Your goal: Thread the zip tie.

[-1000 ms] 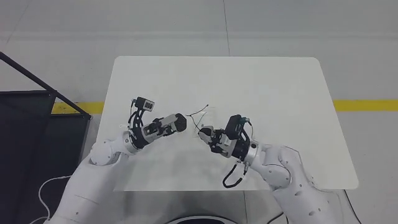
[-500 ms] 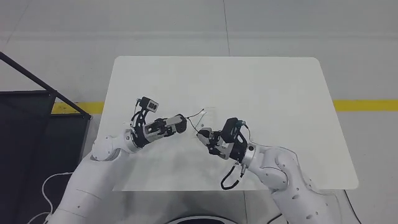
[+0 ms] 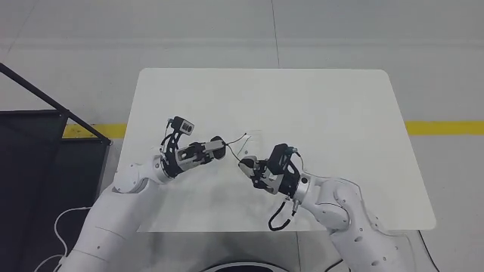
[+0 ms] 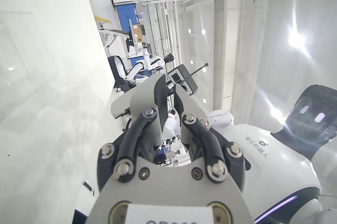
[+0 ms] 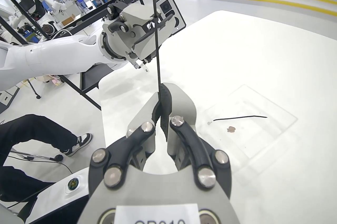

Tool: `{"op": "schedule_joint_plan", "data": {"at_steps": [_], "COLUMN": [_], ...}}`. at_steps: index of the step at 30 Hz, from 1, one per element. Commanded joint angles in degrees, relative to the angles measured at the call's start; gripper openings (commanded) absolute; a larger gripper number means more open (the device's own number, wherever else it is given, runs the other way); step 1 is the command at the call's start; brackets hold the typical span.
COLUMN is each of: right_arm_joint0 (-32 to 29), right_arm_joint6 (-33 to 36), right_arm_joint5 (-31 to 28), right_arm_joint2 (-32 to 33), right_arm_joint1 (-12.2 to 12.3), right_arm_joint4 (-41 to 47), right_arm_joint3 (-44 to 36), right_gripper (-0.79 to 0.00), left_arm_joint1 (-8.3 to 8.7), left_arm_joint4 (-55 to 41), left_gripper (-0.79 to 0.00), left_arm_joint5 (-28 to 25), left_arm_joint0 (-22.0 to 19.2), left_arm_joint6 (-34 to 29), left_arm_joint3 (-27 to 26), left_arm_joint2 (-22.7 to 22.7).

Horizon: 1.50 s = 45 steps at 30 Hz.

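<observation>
Leftmost, off the edge of the white table, a black frame stands on the grey floor. Next comes the left gripper, held over the table's left half and turned toward the other arm; it is mostly closed and still closing, but whether it has anything in it cannot be told. Between the two arms is the zip tie, a thin black strip raised off the table top. In the right wrist view it rises straight from the right gripper, crosses in front of the left gripper and runs on out of view; whether it touches the left gripper cannot be told. In the left wrist view a slanting stretch of it shows beyond the left gripper. Just right of the left gripper, the right gripper is clenched on the strip's lower end, its dark pads pressed together with the tie pinched between them. It hovers above the table, nearer the robot than the left gripper, and points toward it. A second zip tie lies flat on a clear sheet on the table, apart from both grippers, with a small brownish speck just beside it on the same sheet
</observation>
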Motion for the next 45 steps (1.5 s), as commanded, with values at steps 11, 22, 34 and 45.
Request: {"op": "schedule_joint_plan", "data": {"at_steps": [11, 22, 34, 45], "right_arm_joint0": [0.0, -1.5, -6.2, -8.5], "right_arm_joint6": [0.1, -2.9, -9.7, -14.6], "right_arm_joint5": [0.0, 0.8, -1.7, -2.4], "right_arm_joint2": [-0.1, 2.1, 7.1, 9.1], "right_arm_joint1": [0.1, 0.3, 1.1, 1.3], "right_arm_joint4": [-0.3, 2.3, 4.5, 4.8], "right_arm_joint3": [-0.1, -1.4, -5.5, -7.3], "right_gripper": [-0.785, -0.785, -0.785, -0.785], "left_arm_joint1": [-0.27, -0.42, -0.54, -0.58], "left_arm_joint4": [-0.2, -0.3, 0.6, 1.8], "left_gripper": [-0.785, -0.785, -0.785, -0.785], "left_arm_joint5": [0.0, -0.2, -0.2, 0.1], "left_arm_joint0": [-0.2, 0.0, -0.1, -0.1], "left_arm_joint6": [-0.7, -1.4, -2.2, -3.3], "left_arm_joint3": [0.3, 0.9, 1.5, 2.5], "left_arm_joint2": [-0.2, -0.6, -0.8, -0.8]}}
